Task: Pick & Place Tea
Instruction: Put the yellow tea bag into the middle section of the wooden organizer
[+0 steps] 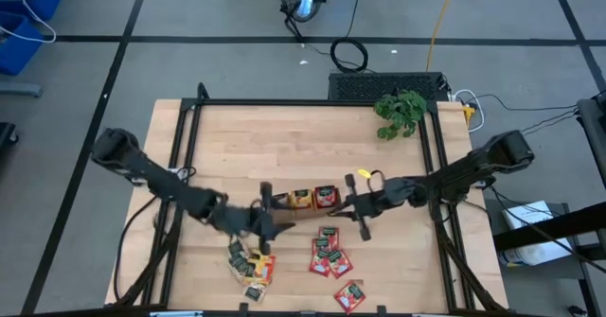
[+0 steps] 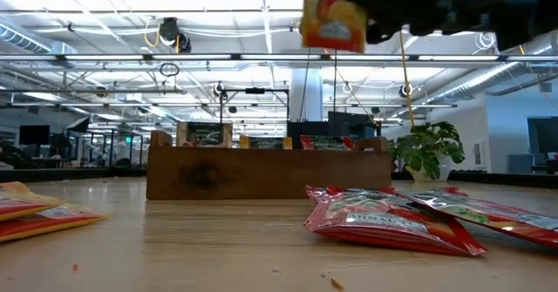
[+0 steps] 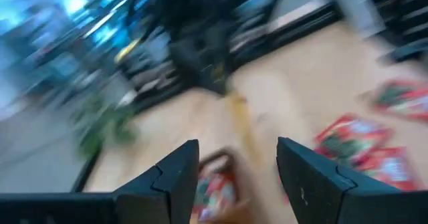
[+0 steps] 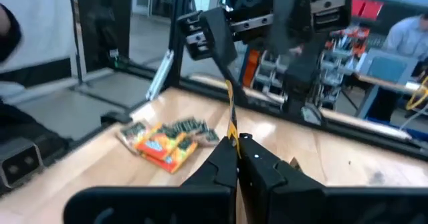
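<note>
An orange tea sachet (image 4: pixel 231 114) was held edge-on in the closed right gripper (image 1: pixel 358 203), just off the long brown tray (image 1: pixel 301 200) at three o'clock. The left gripper (image 1: pixel 265 224), its fingers parted and empty, was seen at the tray's seven o'clock, above loose sachets (image 1: pixel 251 265). Placement appeared to be in hand; alignment over a compartment was judged the next requirement

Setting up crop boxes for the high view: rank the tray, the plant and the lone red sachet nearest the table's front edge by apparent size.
1. Tray, long, the largest.
2. Plant, smaller.
3. Lone red sachet, the smallest.
</note>
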